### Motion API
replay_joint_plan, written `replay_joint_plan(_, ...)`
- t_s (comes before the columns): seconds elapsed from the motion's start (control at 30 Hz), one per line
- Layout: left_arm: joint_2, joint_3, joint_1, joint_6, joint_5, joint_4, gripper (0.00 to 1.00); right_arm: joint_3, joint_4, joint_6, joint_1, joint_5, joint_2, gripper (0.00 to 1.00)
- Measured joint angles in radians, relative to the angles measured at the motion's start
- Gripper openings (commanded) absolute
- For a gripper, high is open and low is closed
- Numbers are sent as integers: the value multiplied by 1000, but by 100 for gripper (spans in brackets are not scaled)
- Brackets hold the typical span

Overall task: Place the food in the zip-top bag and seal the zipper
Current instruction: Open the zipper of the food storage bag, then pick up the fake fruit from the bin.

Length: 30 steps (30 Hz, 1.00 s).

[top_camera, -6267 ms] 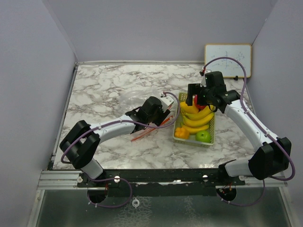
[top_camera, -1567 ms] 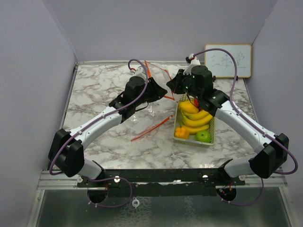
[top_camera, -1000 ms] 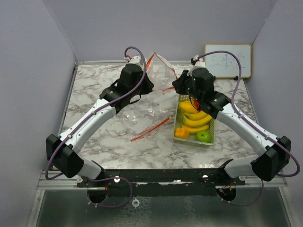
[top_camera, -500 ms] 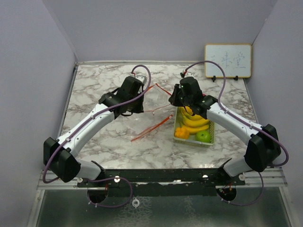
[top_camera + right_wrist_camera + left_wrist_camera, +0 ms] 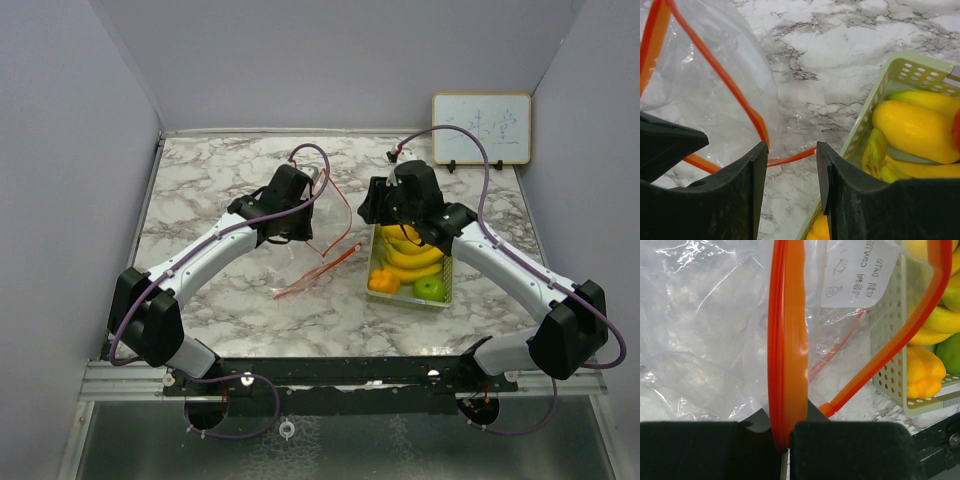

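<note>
The clear zip-top bag (image 5: pixel 312 240) with its orange zipper (image 5: pixel 787 340) hangs open between the arms, its lower end on the marble. My left gripper (image 5: pixel 785 436) is shut on one zipper strip; from above it (image 5: pixel 300 218) sits left of the bag's mouth. The right gripper (image 5: pixel 790 160) stands open well above the table, and the other zipper strip (image 5: pixel 732 87) runs loose past its left finger. The food lies in the pale green tray (image 5: pixel 447 292): yellow bananas (image 5: pixel 412 255), a green apple (image 5: pixel 430 288) and a small yellow-orange piece (image 5: pixel 383 281). Bananas (image 5: pixel 915 130) show right of the right gripper.
A small whiteboard (image 5: pixel 481 128) leans on the back wall at the right. The tray's perforated wall (image 5: pixel 887 360) stands close to the bag's open mouth. Grey walls close in the marble table on three sides.
Both arms rose and then came partway down, with the bag's mouth still above the table. The right gripper has opened and let go of the bag's rim; the left keeps its hold.
</note>
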Motion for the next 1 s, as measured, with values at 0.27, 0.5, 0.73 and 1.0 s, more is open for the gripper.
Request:
replay_joint_plan(0.27,17,0,0,-10,20,29,0,42,-101,-28,-10,251,-88,99)
replay_joint_plan(0.5,28,0,0,-17,53,55,0,171,-235,-64,-58,427,103,100)
replay_joint_plan(0.73,61,3,0,-17,97,71,0,209,-325,-91,-184,438,287,100)
replay_joint_plan(1.0,63,3,0,-16,116,79,0,209,-305,-146,-262,397,351,99)
